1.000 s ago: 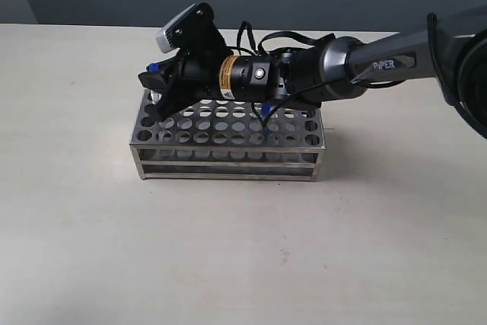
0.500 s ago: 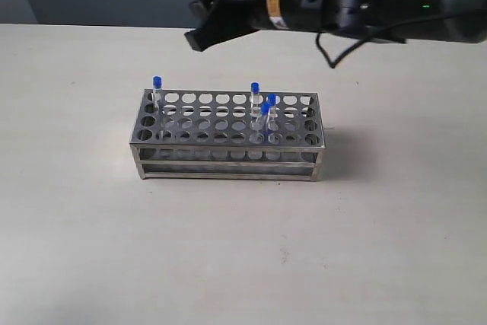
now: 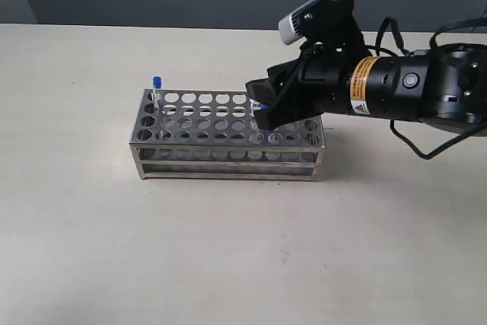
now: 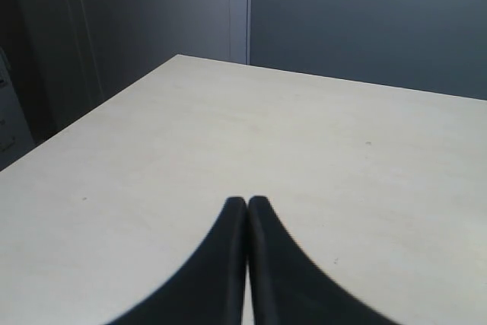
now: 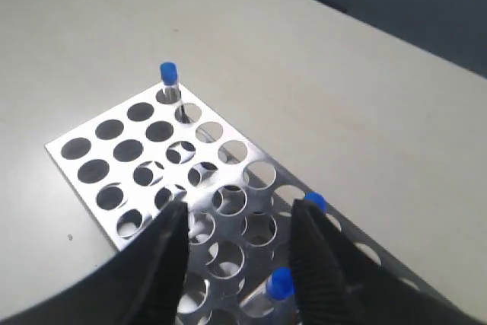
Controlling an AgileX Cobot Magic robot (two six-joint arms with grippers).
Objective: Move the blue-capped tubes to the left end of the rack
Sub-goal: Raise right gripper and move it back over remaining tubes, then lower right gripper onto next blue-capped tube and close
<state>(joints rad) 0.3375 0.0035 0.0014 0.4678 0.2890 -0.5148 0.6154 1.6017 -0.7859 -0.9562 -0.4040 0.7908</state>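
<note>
Blue-capped tubes [image 5: 280, 281] stand toward the right end of the rack [image 3: 228, 156], so the right hand [image 5: 237, 222] hovers open over them; left hand [image 4: 247, 205] rests closed.

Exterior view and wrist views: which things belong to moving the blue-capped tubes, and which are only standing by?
For the job: rack; right claw, open over the rack; blue-capped tube at the rack's left end; three blue-capped tubes near that claw.
Not for the job: table; left claw, shut, above the table.
</note>
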